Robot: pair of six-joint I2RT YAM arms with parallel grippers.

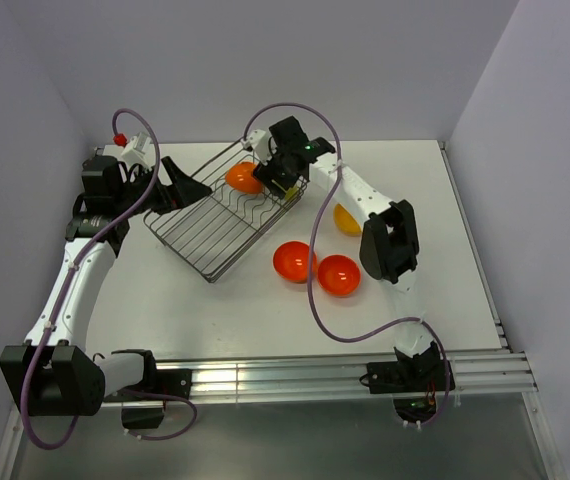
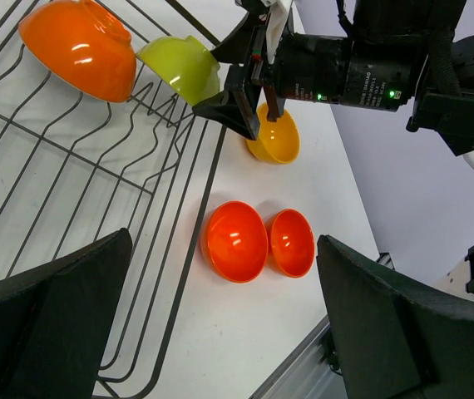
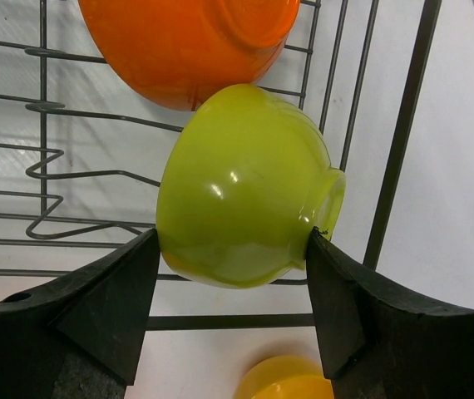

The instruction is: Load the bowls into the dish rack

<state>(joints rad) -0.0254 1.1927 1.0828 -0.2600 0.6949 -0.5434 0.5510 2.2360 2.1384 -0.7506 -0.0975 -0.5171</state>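
Clamping the glossy lime-green plastic bowl [image 3: 237, 187] on edge, the right gripper [image 3: 233, 241] holds it at the dark wire dish rack's [image 1: 205, 235] two-o'clock corner, presumably to slot between dividers beside the racked orange bowl [image 3: 187, 41]; the left gripper [image 2: 222, 243] gapes empty.

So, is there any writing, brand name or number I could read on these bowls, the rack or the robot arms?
No readable text in any view.
Bowls, also the green bowl in the right hand: plain, no label.
Rack: bare wire, no tag.
Right arm: a green light and small printed lettering, too blurred to make out.
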